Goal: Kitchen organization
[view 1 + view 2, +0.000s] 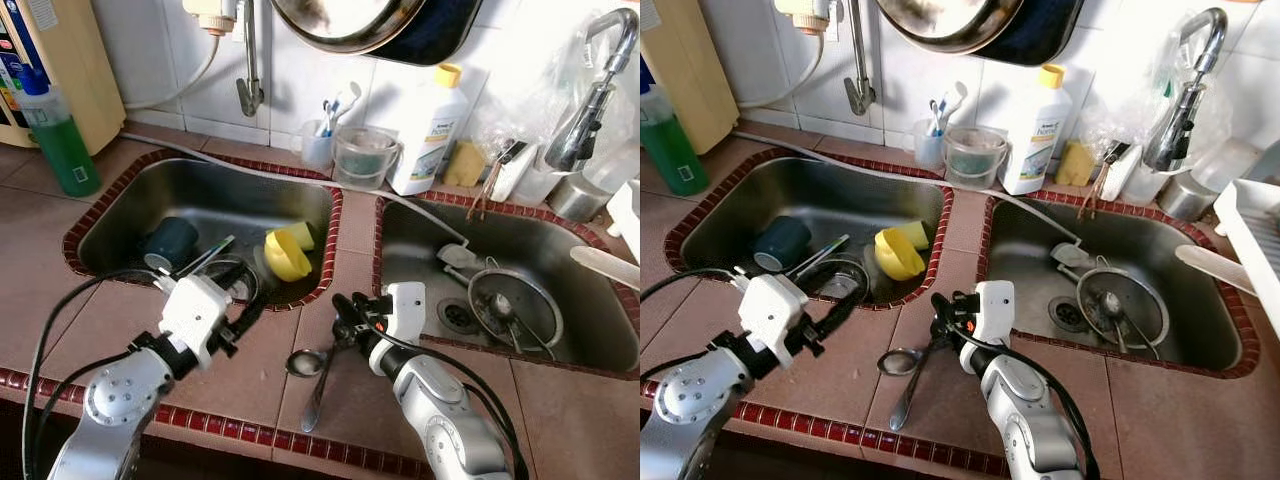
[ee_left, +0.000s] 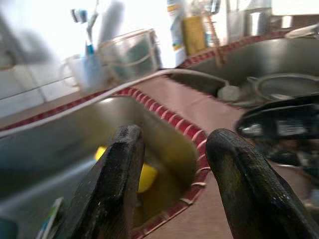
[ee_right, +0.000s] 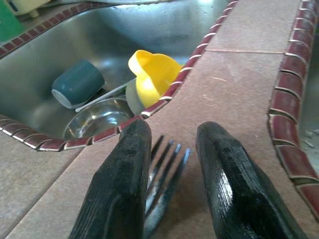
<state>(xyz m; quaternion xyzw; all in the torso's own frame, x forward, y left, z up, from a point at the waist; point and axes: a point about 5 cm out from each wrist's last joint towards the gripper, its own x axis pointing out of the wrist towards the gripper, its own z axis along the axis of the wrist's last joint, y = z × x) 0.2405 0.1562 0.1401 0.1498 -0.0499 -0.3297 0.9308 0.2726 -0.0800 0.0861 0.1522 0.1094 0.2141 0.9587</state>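
Note:
A fork (image 3: pixel 164 186) lies on the tiled counter (image 1: pixel 250 365) between the two sinks, its tines between the fingers of my right gripper (image 3: pixel 174 132). That gripper (image 1: pixel 345 315) is open, low over the counter, and straddles the tines. A spoon (image 1: pixel 305 362) rests just in front of it near the counter's front edge. My left gripper (image 1: pixel 250 305) hovers open at the left sink's (image 1: pixel 120 215) front rim, nothing between its fingers (image 2: pixel 119 164). In that sink lie a teal cup (image 1: pixel 170 240), a yellow cup (image 1: pixel 287 252) and a steel bowl (image 1: pixel 235 278).
The right sink (image 1: pixel 600 350) holds a round metal strainer (image 1: pixel 515 305). A green bottle (image 1: pixel 60 135) stands at the far left. Along the back wall are a toothbrush cup (image 1: pixel 318 145), a glass jar (image 1: pixel 362 155), a white bottle (image 1: pixel 428 130) and a faucet (image 1: pixel 590 100).

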